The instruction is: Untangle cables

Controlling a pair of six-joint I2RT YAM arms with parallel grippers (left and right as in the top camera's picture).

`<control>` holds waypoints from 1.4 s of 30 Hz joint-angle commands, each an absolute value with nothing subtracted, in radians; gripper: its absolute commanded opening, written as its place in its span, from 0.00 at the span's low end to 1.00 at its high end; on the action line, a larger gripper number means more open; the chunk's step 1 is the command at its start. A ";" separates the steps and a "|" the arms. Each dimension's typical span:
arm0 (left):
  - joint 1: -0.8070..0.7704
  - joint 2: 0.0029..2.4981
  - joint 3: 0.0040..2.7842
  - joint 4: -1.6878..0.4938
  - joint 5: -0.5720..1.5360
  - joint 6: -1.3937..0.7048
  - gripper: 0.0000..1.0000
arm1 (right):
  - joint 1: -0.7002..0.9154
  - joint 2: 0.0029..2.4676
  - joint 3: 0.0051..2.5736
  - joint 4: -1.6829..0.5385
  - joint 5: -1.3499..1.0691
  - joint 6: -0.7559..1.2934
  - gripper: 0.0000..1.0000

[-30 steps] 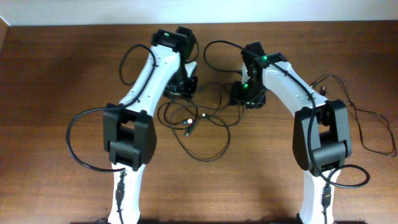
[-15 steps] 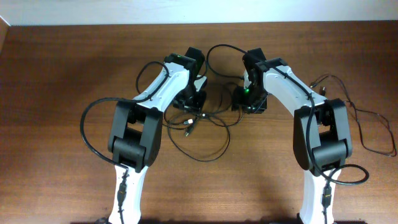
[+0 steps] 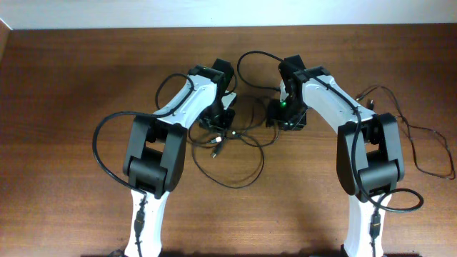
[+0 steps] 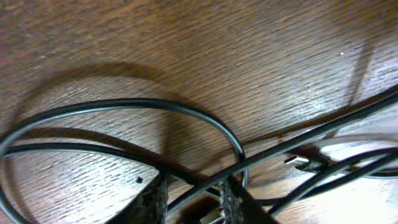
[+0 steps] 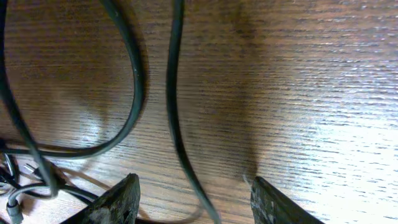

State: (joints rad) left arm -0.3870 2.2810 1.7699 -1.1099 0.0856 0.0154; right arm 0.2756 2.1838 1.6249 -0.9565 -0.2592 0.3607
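Thin black flexible cables [image 3: 227,137] lie looped at the middle of the brown wooden bench [image 3: 71,107]. Probably light, limp, slippery: pinch beside a plug [image 4: 300,163]. Left gripper [image 4: 191,200] straddles their crossing, grip impossible to tell; right gripper [image 5: 194,196] stands with fingers apart

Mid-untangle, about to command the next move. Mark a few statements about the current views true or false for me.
1. The right tool is wide open. True.
2. A cable strand runs along the wood between its fingers. True.
3. The cables are piled at the left edge of the table. False: they lie mid-table, between the two arms.
4. The left tool sits over bare wood. False: several strands cross between its fingers.
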 commanded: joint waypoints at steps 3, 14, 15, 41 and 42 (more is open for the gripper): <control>-0.388 2.275 1.745 -1.086 0.060 0.055 0.00 | 0.281 2.186 1.615 -0.953 -0.250 0.360 0.57; -0.383 2.275 1.745 -1.026 0.093 -0.038 0.00 | 0.282 2.186 1.412 -0.855 -0.250 0.353 0.52; -0.384 2.275 1.745 -1.018 0.093 -0.047 0.00 | 0.280 2.186 1.405 -0.857 -0.251 0.353 0.47; -0.274 1.974 1.699 -1.152 -0.075 -0.217 0.00 | 0.293 1.534 1.472 -1.089 -0.292 0.215 0.04; -0.274 1.974 1.678 -1.142 -0.138 -0.266 0.00 | 0.305 1.534 1.472 -1.088 -0.291 0.214 0.04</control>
